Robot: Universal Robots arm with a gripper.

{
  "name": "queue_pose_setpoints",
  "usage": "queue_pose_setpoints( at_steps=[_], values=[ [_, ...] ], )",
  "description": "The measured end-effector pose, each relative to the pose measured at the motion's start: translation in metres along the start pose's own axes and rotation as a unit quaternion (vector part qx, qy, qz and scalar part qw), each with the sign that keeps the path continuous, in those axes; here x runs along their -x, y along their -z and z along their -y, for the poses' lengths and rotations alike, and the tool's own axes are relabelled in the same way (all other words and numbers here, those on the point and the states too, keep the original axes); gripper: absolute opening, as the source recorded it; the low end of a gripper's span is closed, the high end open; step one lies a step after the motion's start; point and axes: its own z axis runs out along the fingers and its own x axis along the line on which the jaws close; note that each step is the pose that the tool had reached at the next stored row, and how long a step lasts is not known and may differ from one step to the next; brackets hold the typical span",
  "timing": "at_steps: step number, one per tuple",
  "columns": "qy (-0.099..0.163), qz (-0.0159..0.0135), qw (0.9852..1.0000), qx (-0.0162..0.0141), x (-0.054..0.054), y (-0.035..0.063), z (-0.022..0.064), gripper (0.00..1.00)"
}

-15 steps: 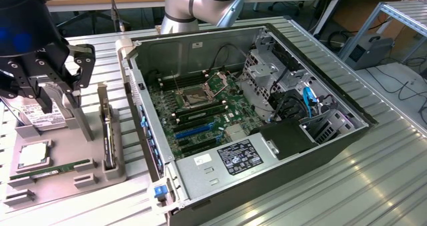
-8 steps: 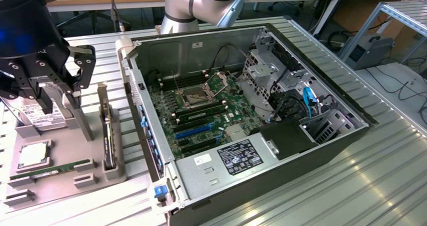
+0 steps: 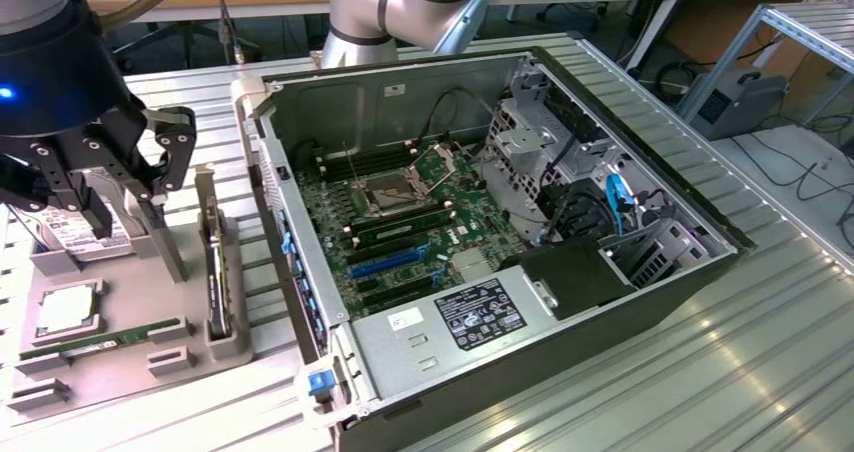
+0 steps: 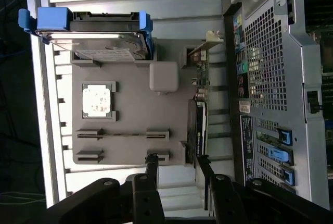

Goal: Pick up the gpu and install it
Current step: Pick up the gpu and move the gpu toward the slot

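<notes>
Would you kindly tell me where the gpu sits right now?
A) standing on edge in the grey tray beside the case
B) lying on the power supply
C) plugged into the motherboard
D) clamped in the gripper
A: the gpu stands on edge in a slot of the grey tray, and the open gripper holds nothing.

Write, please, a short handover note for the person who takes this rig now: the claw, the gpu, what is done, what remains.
Claw: open, holding nothing, above the grey tray.
gpu: standing on edge in its tray slot, beside the computer case, which is open. Not touched.
Done: nothing of the job shows as done.
Left: the pick-up, and the install in the case.
</notes>
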Motion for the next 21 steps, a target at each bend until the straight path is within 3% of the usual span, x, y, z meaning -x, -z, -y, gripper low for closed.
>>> queue_pose_setpoints(
  at_steps=[10,21],
  values=[
    [0.000,0.0001,1.0000,-0.0003,0.000,-0.0103,0.0005,0.42],
    [0.000,0.0001,1.0000,-0.0016,0.001,-0.0127,0.0004,0.42]
  ],
)
